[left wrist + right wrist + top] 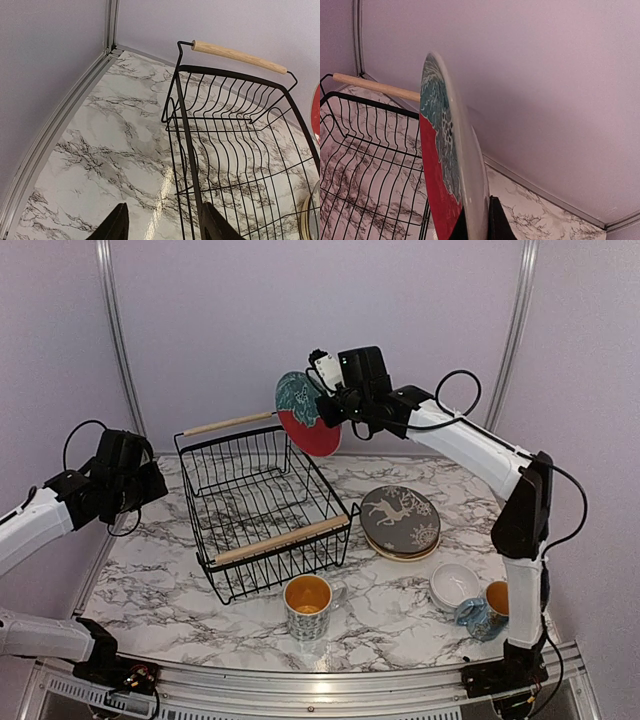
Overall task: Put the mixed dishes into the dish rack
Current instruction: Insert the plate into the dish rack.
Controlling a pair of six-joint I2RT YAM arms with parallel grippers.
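Top external: right claw [326,412] pinched a round red teal-leaf plate [305,415] on edge over the black wire dish rack [280,538].
Held upright, it would likely slot between the wires; left claw [165,225] stood half-open, empty.

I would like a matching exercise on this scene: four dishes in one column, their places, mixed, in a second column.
1 red plate
2 reindeer plate
3 left mug
4 white bowl

A on the table before the dish rack
B on edge in the right gripper
C next to the right mug
D on a tan plate

Pairs: 1-B, 2-D, 3-A, 4-C
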